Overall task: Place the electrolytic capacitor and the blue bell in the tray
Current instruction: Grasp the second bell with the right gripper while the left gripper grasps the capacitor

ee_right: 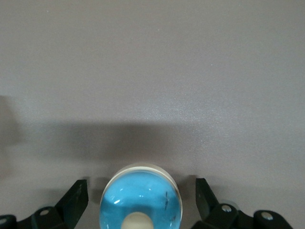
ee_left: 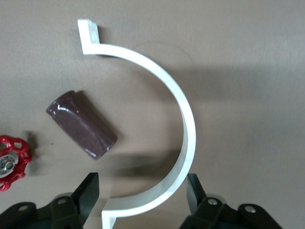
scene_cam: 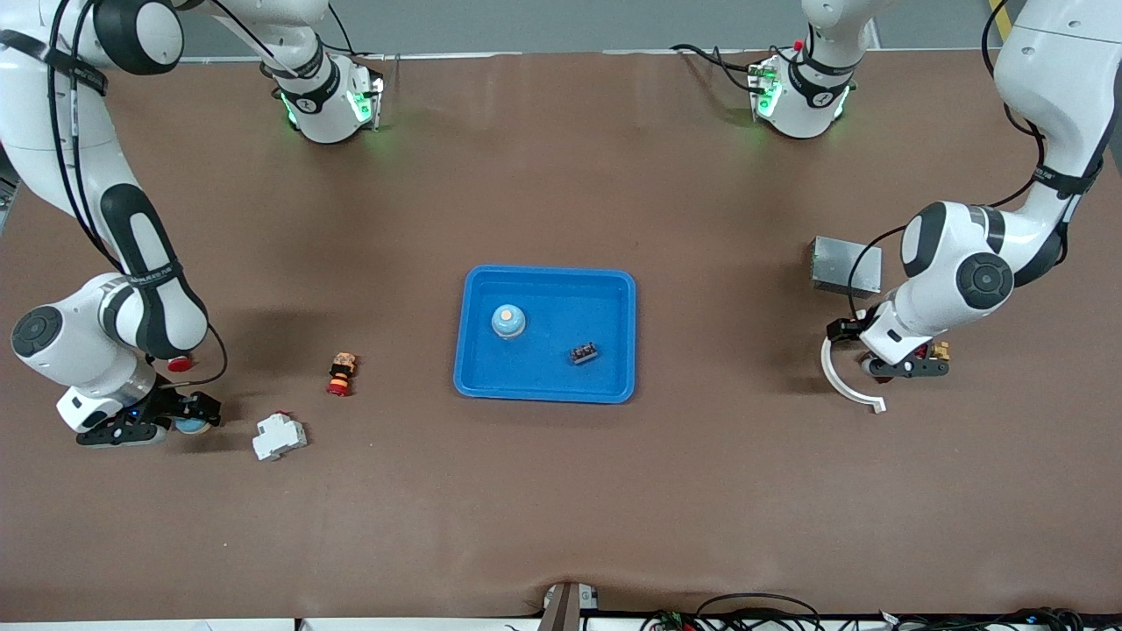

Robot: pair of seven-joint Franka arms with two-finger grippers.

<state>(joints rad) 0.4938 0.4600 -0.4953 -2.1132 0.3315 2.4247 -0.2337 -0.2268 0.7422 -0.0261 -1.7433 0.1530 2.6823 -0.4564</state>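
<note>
Your worktop point(scene_cam: 561, 491) is a wide brown mat-like surface, matte and finely grained, slightly rippled at its edge nearest the front camera, with a grey floor strip showing above it past the arm bases.

At its middle lies the tray point(scene_cam: 543, 386), bright blue smooth plastic, shallow, rectangular with rounded corners and a raised rim. In it you have a pale blue domed bell point(scene_cam: 508, 321) with a cream button on top, standing upright, and a small dark block-shaped component point(scene_cam: 585, 353) lying nearer the front camera and apart from the bell.

Toward the left arm's end sits a grey metal box point(scene_cam: 845, 265). Nearer the camera than it lies a white plastic C-shaped clip point(ee_left: 157, 119), thin and curved with hooked ends.

Your left gripper point(ee_left: 143, 191) is low over that clip, its fingers point(ee_left: 88, 191) apart on either side of one end of it, holding nothing. Beside the clip lie a glossy dark maroon cylinder point(ee_left: 82, 124) and a red valve handwheel point(ee_left: 12, 160).

Toward the right arm's end you see a white DIN-rail breaker point(scene_cam: 279, 436) and a small red-and-orange push button point(scene_cam: 341, 373).

Your right gripper point(ee_right: 140, 193) is down at the worktop with its fingers point(ee_right: 76, 195) spread wide either side of a second glossy blue dome point(ee_right: 140, 200), not touching it.
</note>
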